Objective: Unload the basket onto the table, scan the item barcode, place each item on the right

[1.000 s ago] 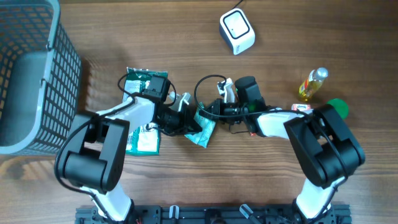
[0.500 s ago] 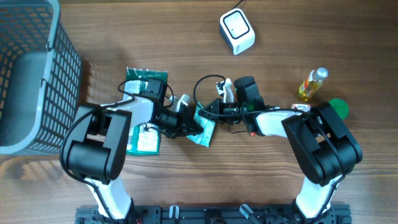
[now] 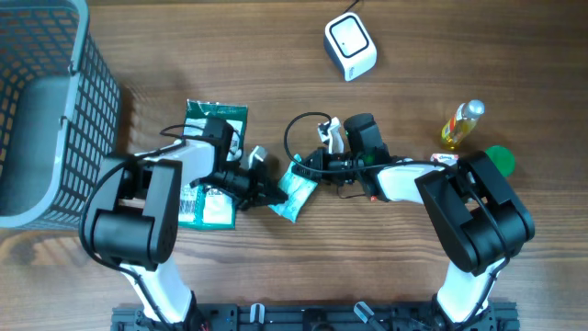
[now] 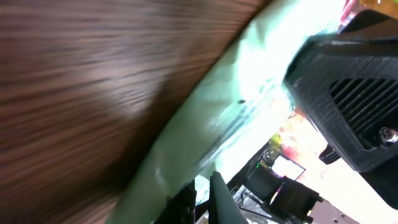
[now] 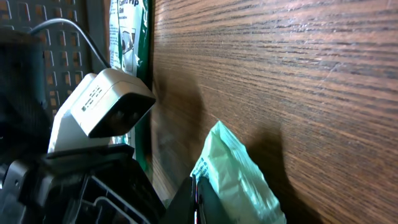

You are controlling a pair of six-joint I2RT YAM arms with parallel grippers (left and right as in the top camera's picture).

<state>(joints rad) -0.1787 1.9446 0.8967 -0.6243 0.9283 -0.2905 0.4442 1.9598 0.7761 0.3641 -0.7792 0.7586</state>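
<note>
The item is a pale teal pouch [image 3: 296, 188], lying tilted on the table between my two arms. My left gripper [image 3: 272, 195] is shut on its lower left corner. My right gripper [image 3: 306, 167] is shut on its upper edge. In the left wrist view the pouch [image 4: 211, 118] fills the middle above my fingers [image 4: 221, 200]. In the right wrist view the pouch [image 5: 239, 177] stands just right of the closed right gripper [image 5: 195, 185], casting a shadow on the wood. The white barcode scanner [image 3: 350, 46] sits at the far centre, apart from the pouch. No barcode is readable.
A grey mesh basket [image 3: 50, 110] fills the left side. One green packet lies under the left arm. A yellow bottle [image 3: 461, 124], a green cap [image 3: 502, 158] and a small red and white item [image 3: 446, 158] sit at the right.
The left gripper has pulled back to the left and slightly toward the front, and the pouch has shifted left with it. The right arm has hardly moved.
</note>
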